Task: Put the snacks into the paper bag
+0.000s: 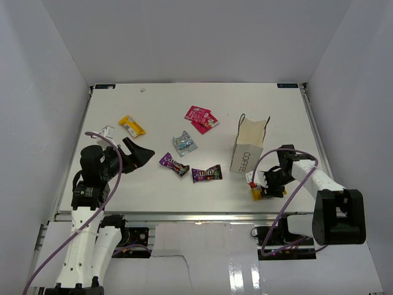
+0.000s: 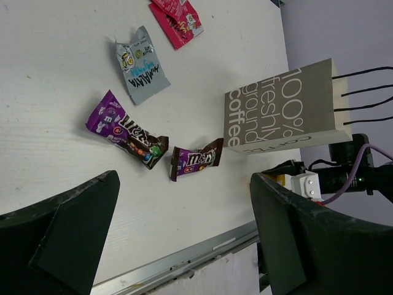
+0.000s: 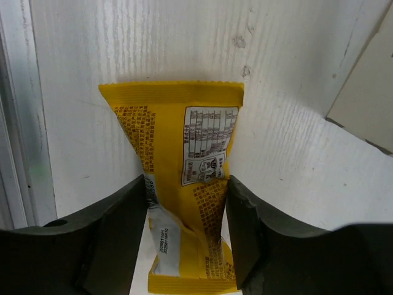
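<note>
Right pincer point(image 3: 186, 184) clamps the yellow snack packet point(image 3: 178, 123). We should lift it over the rim of the paper bag point(image 1: 247, 157) at eleven o'clock.

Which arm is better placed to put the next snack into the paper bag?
Right. The right tool is shut on a yellow packet just beside the paper bag. The left tool is open and empty, farther from the bag.
</note>
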